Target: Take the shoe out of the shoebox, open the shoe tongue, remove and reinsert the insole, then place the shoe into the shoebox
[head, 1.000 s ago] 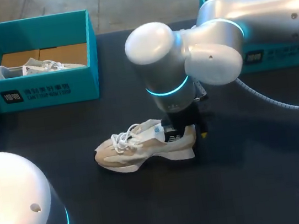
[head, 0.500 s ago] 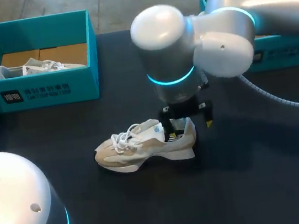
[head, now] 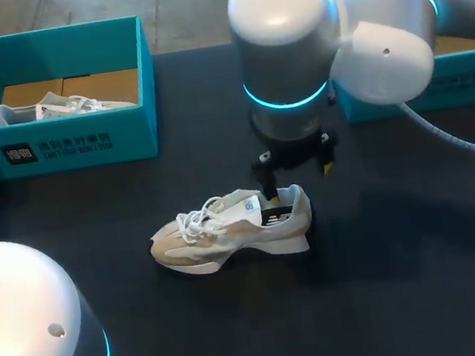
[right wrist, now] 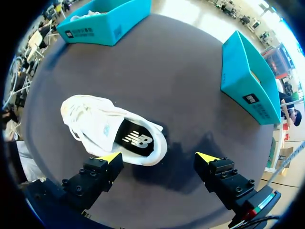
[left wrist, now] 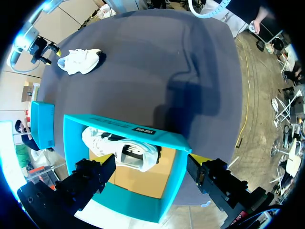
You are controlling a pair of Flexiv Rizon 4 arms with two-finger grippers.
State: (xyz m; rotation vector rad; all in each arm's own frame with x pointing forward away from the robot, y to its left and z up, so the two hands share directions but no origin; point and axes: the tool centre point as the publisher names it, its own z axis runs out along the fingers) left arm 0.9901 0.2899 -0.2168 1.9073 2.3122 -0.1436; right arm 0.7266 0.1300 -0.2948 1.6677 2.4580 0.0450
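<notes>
You're looking at a matt, dark tabletop (head: 90, 199) with an even surface and no glare. Shoe (head: 232, 232): cream mesh cloth with suede-like panels, white woven laces (head: 197, 219), matt black insole (right wrist: 136, 139). Left shoebox (head: 126, 140): matt teal cardboard with a raw brown board floor. Right arm (head: 278, 22): smooth, glossy silver-white shell. Its jaws look like matt black plastic, with yellow fingertips (right wrist: 110, 156).

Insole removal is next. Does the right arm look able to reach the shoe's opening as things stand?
Probably yes: the right gripper hangs open above the shoe, whose opening faces up with nothing covering it.
</notes>
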